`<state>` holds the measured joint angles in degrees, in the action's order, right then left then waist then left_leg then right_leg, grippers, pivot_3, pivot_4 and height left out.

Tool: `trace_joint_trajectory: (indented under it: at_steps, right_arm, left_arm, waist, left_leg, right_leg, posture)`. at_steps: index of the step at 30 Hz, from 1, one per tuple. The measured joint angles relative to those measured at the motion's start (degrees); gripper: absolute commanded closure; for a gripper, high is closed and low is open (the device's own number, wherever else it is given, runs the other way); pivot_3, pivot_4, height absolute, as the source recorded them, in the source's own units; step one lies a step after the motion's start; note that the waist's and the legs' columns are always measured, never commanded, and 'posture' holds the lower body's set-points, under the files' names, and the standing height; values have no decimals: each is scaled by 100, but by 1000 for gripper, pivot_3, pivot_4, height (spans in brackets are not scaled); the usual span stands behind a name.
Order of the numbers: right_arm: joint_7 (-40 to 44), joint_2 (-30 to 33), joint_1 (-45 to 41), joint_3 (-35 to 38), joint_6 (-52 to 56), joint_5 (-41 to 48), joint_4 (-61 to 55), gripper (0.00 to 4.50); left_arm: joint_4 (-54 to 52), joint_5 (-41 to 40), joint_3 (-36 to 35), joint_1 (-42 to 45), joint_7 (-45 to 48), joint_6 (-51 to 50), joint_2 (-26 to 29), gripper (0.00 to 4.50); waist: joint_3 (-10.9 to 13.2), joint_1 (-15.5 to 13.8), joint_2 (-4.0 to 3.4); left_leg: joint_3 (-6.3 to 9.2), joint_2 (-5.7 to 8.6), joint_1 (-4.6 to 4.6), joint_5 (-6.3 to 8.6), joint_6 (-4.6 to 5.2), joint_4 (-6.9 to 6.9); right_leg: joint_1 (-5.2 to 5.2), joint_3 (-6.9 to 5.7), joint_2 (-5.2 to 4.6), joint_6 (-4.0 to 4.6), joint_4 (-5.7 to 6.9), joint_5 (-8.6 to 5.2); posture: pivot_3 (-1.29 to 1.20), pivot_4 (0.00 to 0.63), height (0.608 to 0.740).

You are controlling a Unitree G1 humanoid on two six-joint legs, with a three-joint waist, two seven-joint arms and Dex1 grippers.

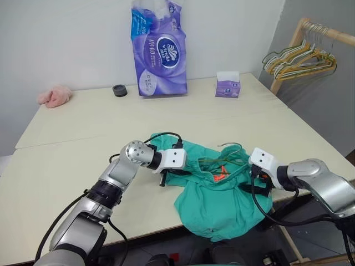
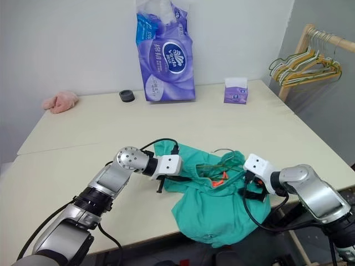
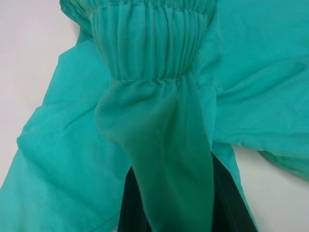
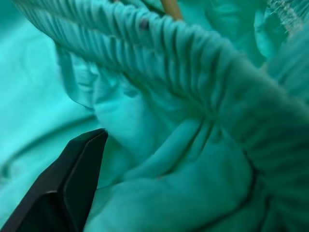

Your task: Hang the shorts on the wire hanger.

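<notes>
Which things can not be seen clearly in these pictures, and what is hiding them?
- The wire hanger: in the head views a thin piece of wire shows above the shorts and more of it inside the open waistband; the fabric covers the rest.
- Right gripper: in the right wrist view one black finger shows; fabric hides the other, so whether it grips is unclear.
- Left gripper: its fingertips are buried in the pinched fabric.
- The print on the small tissue box is too small to read.
</notes>
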<state>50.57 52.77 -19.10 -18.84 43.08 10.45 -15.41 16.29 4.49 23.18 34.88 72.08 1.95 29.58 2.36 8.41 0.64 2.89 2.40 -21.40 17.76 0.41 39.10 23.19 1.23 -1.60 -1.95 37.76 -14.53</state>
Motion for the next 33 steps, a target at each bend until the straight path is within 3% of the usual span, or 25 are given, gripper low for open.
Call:
trace_joint_trajectory:
  at_steps: [10, 19, 29, 33]
  right_arm:
    - [548, 176, -74, -33, -352, -253, -279, 4495]
    - [736, 351, -34, 312, 215, -136, -1069, 4495]
    - [923, 581, 161, 800, 456, 268, -1622, 4500]
    - [930, 653, 230, 937, 454, 435, -1727, 4500]
  left_arm:
    - [5, -340, -99, -8, 256, -154, 72, 4500]
    - [59, -841, -438, -7, 513, -484, -11, 4500]
    - [575, -1315, -912, 404, 500, -1066, -198, 1536]
    - [969, -1348, -944, 682, 852, -1023, 36, 1536]
  waist:
    - [0, -9, -1]
    - [0, -31, -1]
    - [-1, -17, -1]
    - [-1, 31, -2]
  left_leg:
    - [2, 0, -1, 0, 0, 0]
    - [3, 0, -2, 0, 0, 2]
    - [5, 1, -3, 0, -1, 5]
    - [4, 1, -2, 0, -2, 1]
  right_leg:
    - [2, 0, 0, 0, 2, 0]
    - [2, 0, -1, 0, 0, 0]
    - [2, -4, -2, 0, 0, 0]
    - [3, -5, -1, 1, 0, -1]
  posture:
    - [-241, 32, 740]
    - [-241, 32, 740]
    - [-275, 17, 740]
    - [-276, 14, 740]
